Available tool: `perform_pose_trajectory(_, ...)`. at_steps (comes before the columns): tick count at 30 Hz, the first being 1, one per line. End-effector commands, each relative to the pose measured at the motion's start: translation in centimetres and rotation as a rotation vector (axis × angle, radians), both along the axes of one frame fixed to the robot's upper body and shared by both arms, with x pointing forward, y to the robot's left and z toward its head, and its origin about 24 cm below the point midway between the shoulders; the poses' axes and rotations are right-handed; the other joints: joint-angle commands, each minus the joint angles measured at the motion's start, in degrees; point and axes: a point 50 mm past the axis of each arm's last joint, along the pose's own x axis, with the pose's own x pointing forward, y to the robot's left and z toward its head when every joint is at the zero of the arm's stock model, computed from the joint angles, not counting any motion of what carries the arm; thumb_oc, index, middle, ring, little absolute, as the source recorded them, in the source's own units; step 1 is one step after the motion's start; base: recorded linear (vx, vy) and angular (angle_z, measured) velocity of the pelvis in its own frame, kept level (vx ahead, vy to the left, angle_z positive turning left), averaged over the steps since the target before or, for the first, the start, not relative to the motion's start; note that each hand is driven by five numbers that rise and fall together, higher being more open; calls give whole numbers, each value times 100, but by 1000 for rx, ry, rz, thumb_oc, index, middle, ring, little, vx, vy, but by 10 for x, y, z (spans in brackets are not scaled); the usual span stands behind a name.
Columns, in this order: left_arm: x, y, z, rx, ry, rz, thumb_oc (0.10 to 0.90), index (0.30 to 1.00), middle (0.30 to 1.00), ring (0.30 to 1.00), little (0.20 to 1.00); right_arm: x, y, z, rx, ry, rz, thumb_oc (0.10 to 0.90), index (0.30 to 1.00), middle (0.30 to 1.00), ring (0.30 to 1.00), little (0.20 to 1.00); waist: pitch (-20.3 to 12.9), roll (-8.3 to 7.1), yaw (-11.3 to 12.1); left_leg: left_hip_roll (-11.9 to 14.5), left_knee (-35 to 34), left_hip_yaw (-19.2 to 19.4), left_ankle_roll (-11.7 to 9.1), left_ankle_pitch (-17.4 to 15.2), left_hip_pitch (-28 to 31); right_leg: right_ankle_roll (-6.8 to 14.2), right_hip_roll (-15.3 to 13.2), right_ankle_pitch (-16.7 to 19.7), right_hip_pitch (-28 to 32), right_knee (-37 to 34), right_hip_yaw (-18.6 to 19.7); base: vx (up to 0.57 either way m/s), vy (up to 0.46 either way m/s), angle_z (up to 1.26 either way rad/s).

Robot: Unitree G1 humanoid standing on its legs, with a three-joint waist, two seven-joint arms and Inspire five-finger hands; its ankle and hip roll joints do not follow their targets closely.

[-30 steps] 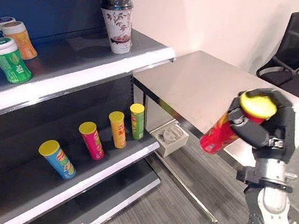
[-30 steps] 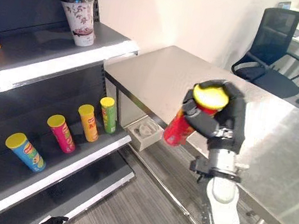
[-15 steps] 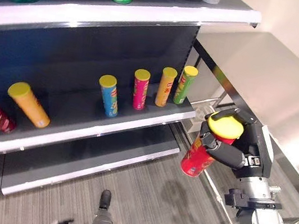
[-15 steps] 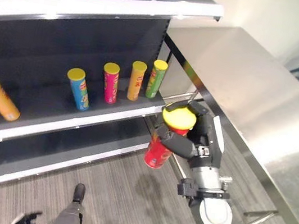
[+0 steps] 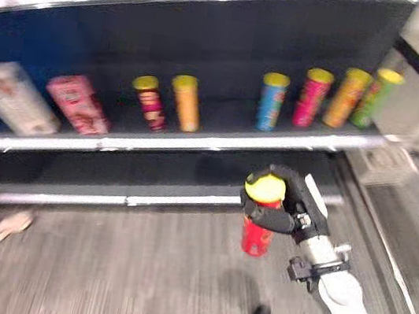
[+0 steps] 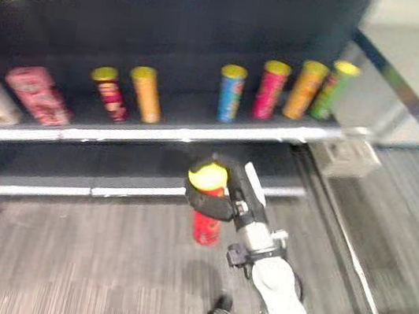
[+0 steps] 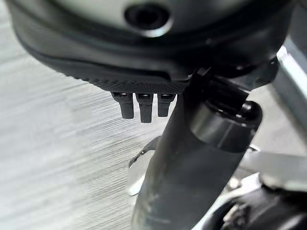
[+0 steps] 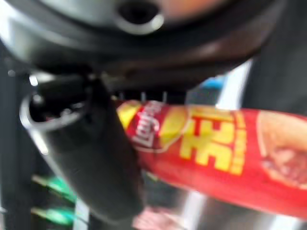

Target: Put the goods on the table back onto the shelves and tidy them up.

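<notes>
A red crisp canister (image 5: 257, 230) with a yellow lid (image 5: 265, 187) hangs upright in the robot's right hand (image 5: 284, 211), whose dark fingers and thumb are curled round its upper end just below the lid, the can's lower half hanging free beneath the hand above the grey floor (image 5: 96, 267). In the right wrist view the thumb (image 8: 91, 158) crosses the printed red wall of the tube, with the fingers closing from the other side. The tube looks like a light, stiff cardboard cylinder with a smooth, rather slick skin; by that reading it would take a firm wrap round the body without denting, yet could slide or swing if gripped only near the top, so a hold nearer mid-height would likely steady it for standing on a board. The snap lid seems the weak spot and is best left unpressed. Ahead of the hand and above it runs the dark shelf (image 5: 196, 143), where matching canisters stand in a loose row: a maroon one (image 5: 149, 102) and an orange one (image 5: 186, 102) beyond the hand to its left, a blue one (image 5: 272, 101) almost straight ahead, and a pink one (image 5: 313, 98), another orange (image 5: 346, 96) and a green one (image 5: 377, 97) off to its right. Two pale and pink packets (image 5: 43, 99) lie far to the left. The left hand (image 7: 144, 103) shows in its own wrist view, fingers hanging straight over the floor and holding nothing.
</notes>
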Motion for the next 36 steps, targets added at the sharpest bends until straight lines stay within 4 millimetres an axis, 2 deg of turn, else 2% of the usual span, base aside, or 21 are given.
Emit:
perform_pose_trajectory(1, 52, -2, 7, -12, -180, 61, 800, 900, 900, 900, 900, 1, 23, 83, -4, -441, 27, 400, 300, 300, 300, 300, -266, 169, -178, 27, -166, -387, 121, 435, -497, 273, -235, 819, 1400, -1906, -204, 222, 746, 142)
perform_pose_trajectory(2, 62, 11, 11, 24, -204, 75, 800, 900, 900, 900, 900, 5, 22, 87, -1, -472, -27, 400, 300, 300, 300, 300, -162, -45, -35, -424, 188, -550, 430, 67, -706, 247, -622, 992, 1303, -1572, -108, 126, 523, 65)
perform_pose_trajectory(4, 70, 23, 15, 60, -225, 56, 800, 900, 900, 900, 900, 10, 22, 90, -1, -492, -49, 400, 300, 300, 300, 300, 30, -141, -11, -674, 254, -488, 668, -82, -668, 183, -757, 1189, 1047, -980, 1, 54, 426, -10)
perform_pose_trajectory(5, 72, 24, 16, 62, -227, 44, 800, 900, 900, 900, 900, 9, 22, 91, 6, -500, -51, 400, 300, 300, 300, 300, 85, -146, -42, -722, 171, -434, 737, -89, -590, 127, -660, 1103, 839, -665, 117, 138, 444, -61)
perform_pose_trajectory(6, 74, 20, 16, 45, -214, -33, 800, 900, 900, 900, 900, 3, 17, 86, -2, -481, -58, 400, 300, 300, 300, 300, 150, -93, -300, -831, -86, -390, 837, -77, -302, -42, 174, 547, 443, -493, 686, 222, 332, -74)
perform_pose_trajectory(7, 79, 13, 16, 21, -214, -131, 800, 900, 900, 900, 900, 2, 14, 84, -27, -470, -61, 400, 300, 300, 300, 300, 136, -110, -337, -886, -198, -314, 852, -137, -136, -110, 572, 263, 486, -765, 718, 235, 246, -73)
perform_pose_trajectory(8, 78, 14, 16, 25, -217, -127, 800, 900, 900, 900, 900, 2, 13, 79, 7, -449, -72, 400, 300, 300, 300, 300, 139, -138, -355, -891, -189, -344, 846, -178, -92, -29, 603, 299, 518, -864, 798, 159, 19, -52)
perform_pose_trajectory(11, 80, 12, 16, 13, -226, -88, 800, 900, 900, 900, 900, -1, 8, 65, 54, -376, -82, 400, 300, 300, 300, 300, 37, -259, -386, -923, -209, -300, 858, -97, -33, -78, 816, 491, 649, -1299, 1033, 68, -77, -7)
perform_pose_trajectory(13, 80, 7, 16, -18, -247, -44, 800, 900, 900, 900, 900, -3, 2, 60, 82, -349, -109, 400, 300, 300, 300, 300, -58, -289, -343, -901, -244, -288, 825, -79, 41, -58, 822, 540, 815, -1480, 970, 179, -97, 34)
perform_pose_trajectory(15, 75, -6, 13, -60, -228, -104, 800, 900, 900, 900, 900, -5, -5, 54, 103, -320, -142, 400, 300, 300, 300, 300, -163, -311, -344, -842, -343, -342, 779, -29, 143, -46, 847, 513, 991, -1607, 865, 151, -101, 1)
perform_pose_trajectory(16, 24, -1, 1, -95, -116, 251, 800, 900, 900, 900, 900, -39, -42, 11, 38, -131, -245, 400, 300, 300, 300, 300, 226, -368, -500, -1016, 113, -764, 750, -12, -663, -496, 1668, 151, 812, -1784, 1130, 76, -2, 0)
perform_pose_trajectory(19, 31, -1, 3, -97, -143, 202, 800, 900, 900, 900, 900, -42, -41, 8, 14, -120, -260, 400, 300, 300, 300, 300, 122, -296, -520, -1037, -212, -700, 751, 61, -342, -446, 1664, 189, 952, -1883, 1143, 21, 31, 5)
perform_pose_trajectory(22, 32, -3, 3, -103, -144, 201, 800, 900, 900, 900, 900, -41, -37, 4, 43, -105, -244, 400, 300, 300, 300, 300, 153, -337, -523, -990, 151, -674, 736, -103, -364, -461, 1627, 140, 1021, -1770, 1205, -7, -14, -8)
perform_pose_trajectory(24, 35, -4, 3, -109, -153, 204, 800, 900, 900, 900, 900, -40, -37, 5, 61, -111, -243, 400, 300, 300, 300, 300, 243, -397, -535, -890, 931, -645, 709, -271, -598, -531, 1608, 48, 1016, -1650, 1236, -59, -63, -15)
perform_pose_trajectory(26, 40, -5, 4, -120, -176, 236, 800, 900, 900, 900, 900, -41, -38, 3, 54, -98, -248, 400, 300, 300, 300, 300, 405, -483, -490, -665, 2157, -741, 621, -223, -1211, -693, 1639, -37, 1077, -1542, 1294, -27, -65, -1)
perform_pose_trajectory(29, 47, -5, 6, -113, -208, 252, 800, 900, 900, 900, 900, -42, -39, 0, 35, -83, -265, 400, 300, 300, 300, 300, 476, -519, -453, -602, 2369, -941, 615, -230, -1473, -702, 1626, -111, 1197, -1548, 1256, 52, 21, 11)
perform_pose_trajectory(30, 51, -4, 7, -110, -223, 264, 800, 900, 900, 900, 900, -43, -40, -3, 28, -70, -279, 400, 300, 300, 300, 300, 451, -543, -446, -502, 2056, -915, 651, -267, -1472, -646, 1564, -136, 1245, -1549, 1223, 239, 193, -11)
perform_pose_trajectory(31, 51, -4, 7, -99, -218, 265, 800, 900, 900, 900, 900, -42, -40, -6, 16, -57, -299, 400, 300, 300, 300, 300, 389, -480, -397, -217, 1164, -991, 574, 292, -1509, -571, 1500, -207, 1309, -1532, 1194, 324, 281, -25)
perform_pose_trajectory(33, 47, -5, 5, -87, -192, 276, 800, 900, 900, 900, 900, -42, -40, -6, 5, -56, -315, 400, 300, 300, 300, 300, 364, -400, -327, 0, 187, -1134, 454, 723, -1633, -501, 1437, -363, 1429, -1541, 1199, 347, 303, -16)
perform_pose_trajectory(35, 37, -8, 1, -85, -151, 309, 800, 900, 900, 900, 900, -45, -43, -7, -1, -51, -333, 400, 300, 300, 300, 300, 285, -356, -293, 147, -306, -1213, 323, 854, -1767, -415, 1320, -584, 1713, -1586, 1209, 402, 291, 12)
perform_pose_trajectory(36, 31, -9, 0, -88, -136, 342, 800, 900, 900, 900, 900, -49, -42, -8, 6, -39, -331, 400, 300, 300, 300, 300, 193, -274, -282, 202, -474, -1090, 301, 931, -1668, -363, 1310, -586, 1732, -1553, 1265, 430, 332, 8)
